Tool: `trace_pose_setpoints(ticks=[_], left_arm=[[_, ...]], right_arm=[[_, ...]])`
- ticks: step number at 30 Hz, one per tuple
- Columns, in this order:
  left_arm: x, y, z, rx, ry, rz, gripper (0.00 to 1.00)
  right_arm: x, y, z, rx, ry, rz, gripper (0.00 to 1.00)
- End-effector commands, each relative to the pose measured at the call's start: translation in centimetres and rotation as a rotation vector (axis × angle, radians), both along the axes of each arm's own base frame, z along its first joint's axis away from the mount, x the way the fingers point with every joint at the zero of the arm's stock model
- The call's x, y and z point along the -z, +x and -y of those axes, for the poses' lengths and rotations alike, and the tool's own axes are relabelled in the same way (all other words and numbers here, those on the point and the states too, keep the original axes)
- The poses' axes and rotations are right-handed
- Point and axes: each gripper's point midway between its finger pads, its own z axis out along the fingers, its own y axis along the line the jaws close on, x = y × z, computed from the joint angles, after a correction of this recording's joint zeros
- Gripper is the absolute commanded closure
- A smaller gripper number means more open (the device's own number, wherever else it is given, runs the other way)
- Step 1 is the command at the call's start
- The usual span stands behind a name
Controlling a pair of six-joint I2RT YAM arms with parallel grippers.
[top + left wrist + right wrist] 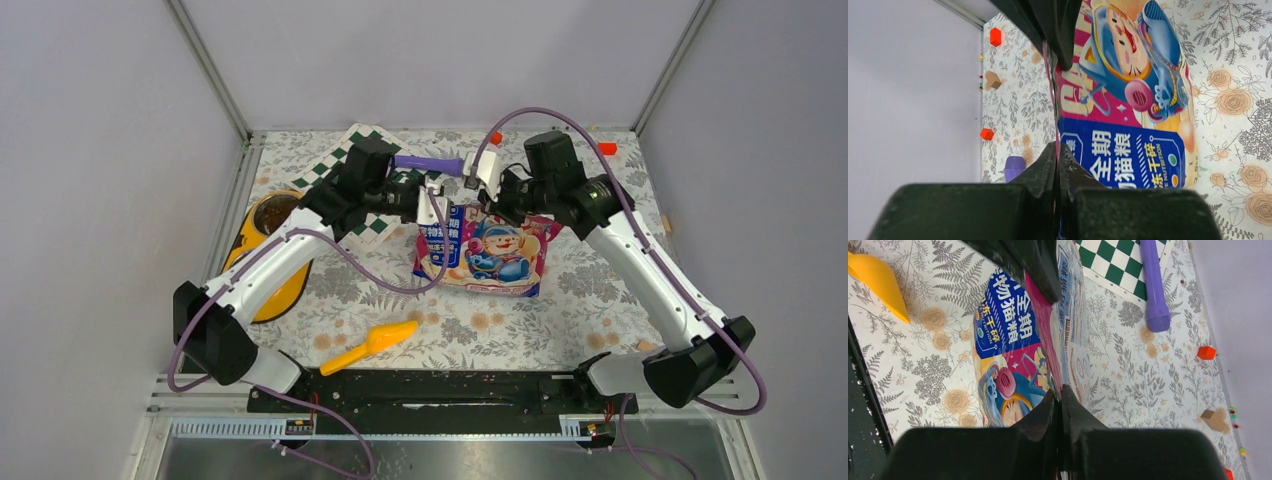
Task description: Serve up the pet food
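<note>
yellow feeder [262, 300] sits well left of the jaws, something brown in its far bowl. pet food bag [490, 255] stretches nearward from the jaws; left gripper [1056, 155] and right gripper [1059, 395] each pinch its far edge tightly.

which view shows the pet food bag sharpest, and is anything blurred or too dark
Left wrist view: pet food bag print largest and crisp, left pincer a dark, soft mass near the lens. Right wrist view: bag sharp too, right pincer equally dark, orange scoop in focus. Top external view: even soft light, no hard shadows, bag small.
</note>
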Motion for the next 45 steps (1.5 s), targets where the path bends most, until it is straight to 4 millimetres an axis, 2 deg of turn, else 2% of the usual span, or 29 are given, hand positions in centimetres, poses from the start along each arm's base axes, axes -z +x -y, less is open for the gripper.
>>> trace_pose_setpoints(ticks=[1, 8, 10, 13, 17, 21, 24, 28, 32, 38, 41, 44, 45], left_arm=[[1.8, 4.3, -9.9, -0.337, 0.156, -0.013, 1.00], [2.9, 4.7, -12.3, -0.404, 0.206, -0.017, 1.00], [2.7, 4.8, -13.2, -0.427, 0.213, -0.011, 1.00], [1.7, 4.7, -14.2, -0.446, 0.206, 0.004, 1.00], [0.7, 4.3, -14.1, -0.430, 0.186, 0.007, 1.00], [1.3, 4.1, -14.2, -0.433, 0.192, -0.008, 1.00], [1.6, 4.1, -14.8, -0.456, 0.216, -0.007, 1.00], [1.0, 4.1, -16.1, -0.491, 0.235, 0.004, 1.00], [-0.4, 4.3, -17.4, -0.520, 0.222, 0.027, 1.00], [-2.1, 3.1, -16.3, -0.461, 0.164, 0.032, 1.00], [-3.1, 1.7, -14.3, -0.360, 0.085, 0.002, 1.00], [-4.6, 1.3, -11.8, -0.306, 0.003, 0.016, 1.00], [-5.2, 1.4, -11.2, -0.304, -0.018, 0.039, 0.93]], right_arm=[[-1.4, -0.5, 12.5, 0.375, -0.256, 0.093, 0.96], [-1.1, -0.4, 13.4, 0.410, -0.270, 0.119, 0.93], [-1.0, -0.4, 13.3, 0.405, -0.263, 0.115, 0.94], [-1.0, -0.7, 12.3, 0.364, -0.232, 0.098, 1.00], [-0.8, -0.7, 12.2, 0.359, -0.236, 0.088, 1.00], [-0.7, -0.6, 13.6, 0.402, -0.286, 0.118, 0.94], [-0.7, -0.5, 14.1, 0.420, -0.306, 0.131, 0.95], [-0.7, -0.4, 13.7, 0.407, -0.292, 0.125, 0.97], [-1.3, -0.6, 12.0, 0.337, -0.227, 0.117, 1.00], [-1.8, -0.3, 10.2, 0.272, -0.179, 0.095, 1.00], [-2.5, -0.3, 8.4, 0.221, -0.132, 0.096, 1.00], [-3.1, -0.2, 6.5, 0.175, -0.096, 0.112, 1.00], [-3.3, -0.3, 5.9, 0.161, -0.080, 0.116, 1.00]])
